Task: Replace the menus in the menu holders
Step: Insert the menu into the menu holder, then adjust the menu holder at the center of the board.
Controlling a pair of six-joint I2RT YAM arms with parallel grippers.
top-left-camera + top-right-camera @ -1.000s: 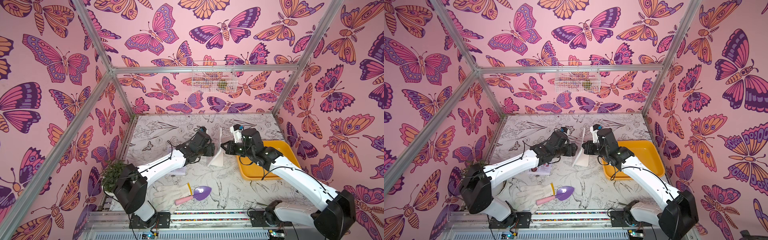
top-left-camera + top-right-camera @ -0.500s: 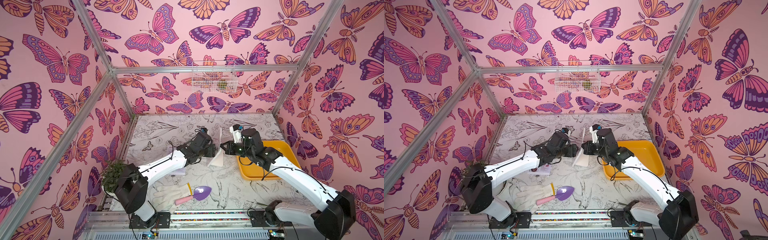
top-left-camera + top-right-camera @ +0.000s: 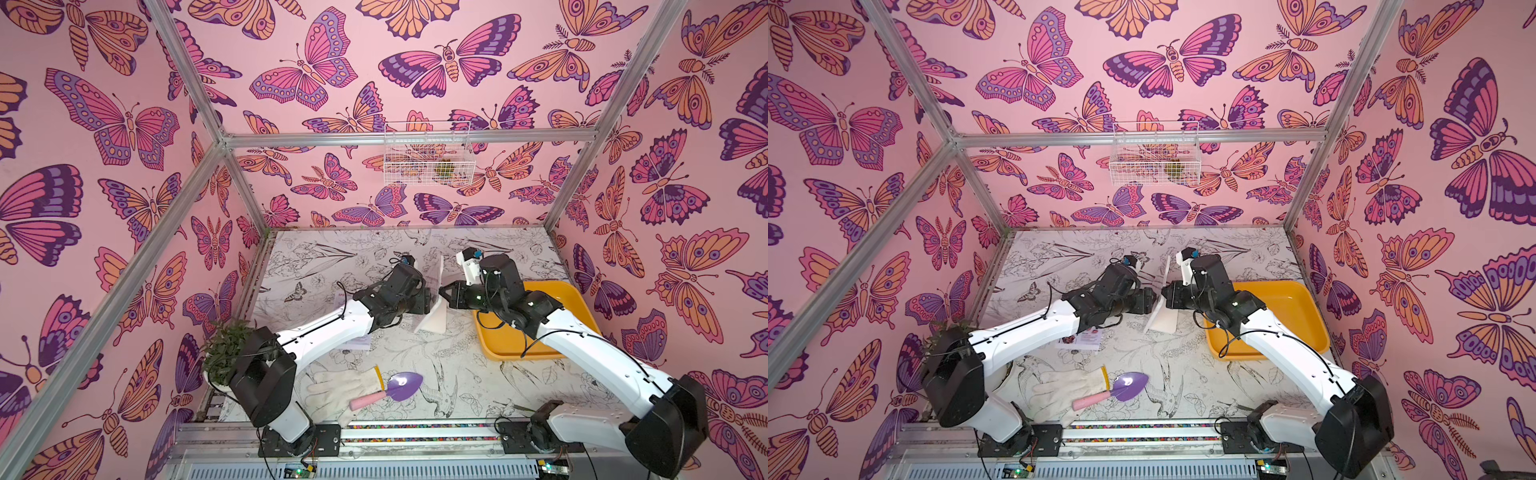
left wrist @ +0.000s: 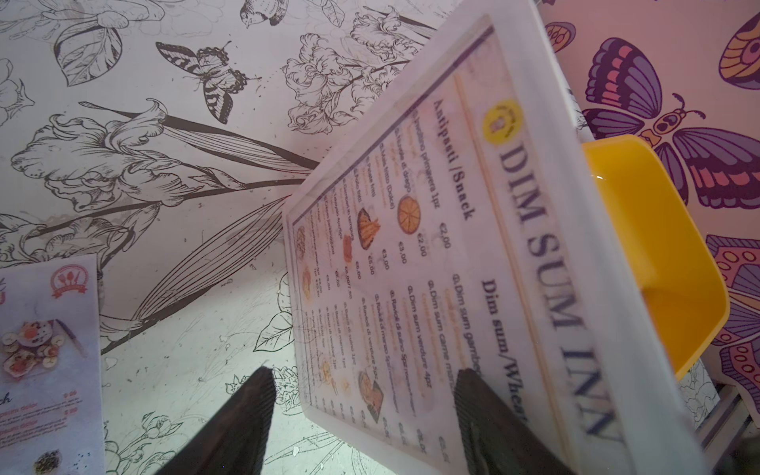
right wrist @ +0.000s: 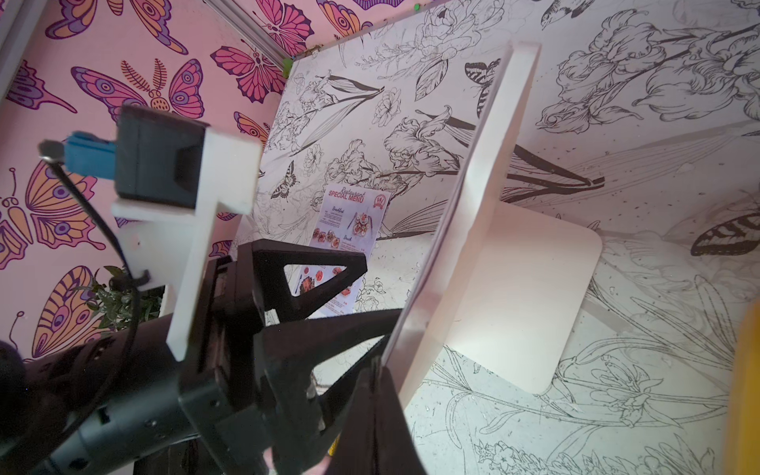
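The white menu holder (image 3: 435, 322) stands upright mid-table, with the "DIM SUM INN" menu (image 4: 432, 267) inside its panel (image 5: 485, 185). My left gripper (image 4: 364, 372) is open, its fingers (image 4: 251, 411) straddling the panel's near corner from the left side (image 3: 429, 298). From the right, my right gripper (image 5: 380, 366) meets the panel's side edge with its jaws pressed together; whether the sheet's edge is pinched between them is not visible. The red-headed "Special Menu" (image 5: 353, 218) lies flat on the table, partly under my left arm (image 3: 1079, 338).
A yellow tray (image 3: 552, 299) sits right of the holder, under my right arm. Near the front lie a white glove (image 3: 345, 386) and a purple trowel (image 3: 403, 384). A potted plant (image 3: 226, 349) stands at the left. A wire basket (image 3: 428, 158) hangs on the back wall.
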